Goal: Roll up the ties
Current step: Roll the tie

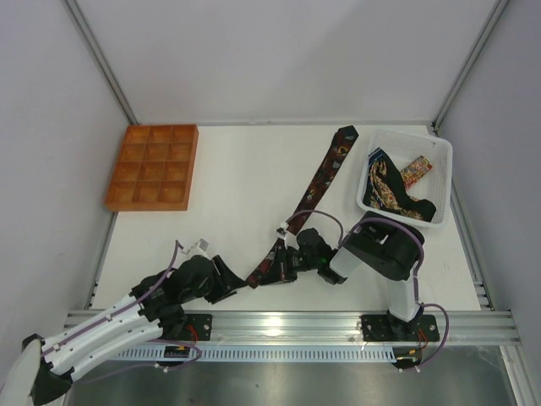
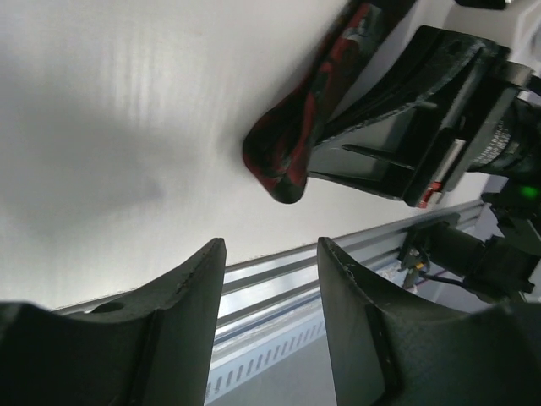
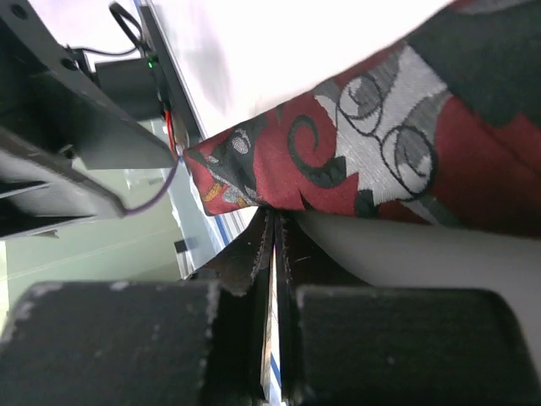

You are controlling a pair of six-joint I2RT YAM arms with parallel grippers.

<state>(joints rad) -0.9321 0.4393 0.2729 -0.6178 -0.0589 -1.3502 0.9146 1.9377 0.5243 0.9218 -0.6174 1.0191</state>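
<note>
A maroon tie with a grey and black print lies diagonally on the white table, its wide pointed end at the back. Its near end is folded into a loop. My right gripper lies low on the table and is shut on this folded end. In the right wrist view the jaws stand almost closed with the tie at their tips. My left gripper is open and empty just left of the fold. The left wrist view shows the fold beyond its tips, next to the right gripper.
A white basket at the back right holds more ties, dark with gold and multicoloured prints. An orange compartment tray sits at the back left. The aluminium rail runs along the near table edge.
</note>
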